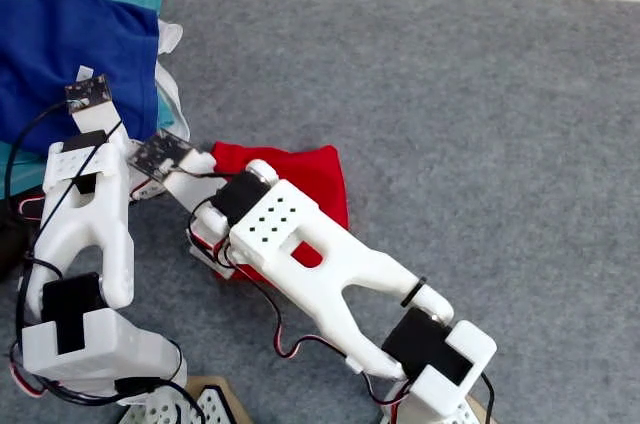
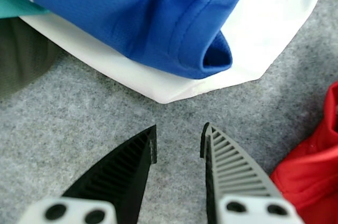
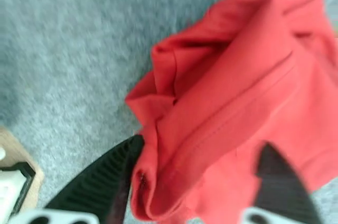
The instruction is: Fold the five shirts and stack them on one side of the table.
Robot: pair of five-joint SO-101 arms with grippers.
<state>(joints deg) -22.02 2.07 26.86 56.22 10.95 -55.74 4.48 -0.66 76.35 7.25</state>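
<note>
Near left on the table, the right gripper (image 3: 200, 143) straddles the crumpled red cloth shirt (image 3: 237, 86), spread wide and apparently unclamped.

You'll find the shirt pile (image 1: 80, 54) at the bench's (image 1: 480, 124) far left corner, with a lone shirt (image 1: 315, 179) apart, nearer the middle. Your left tool (image 2: 178, 142) sits between them (over bare bench). Your right tool (image 3: 200, 147) straddles the lone shirt's edge.
</note>
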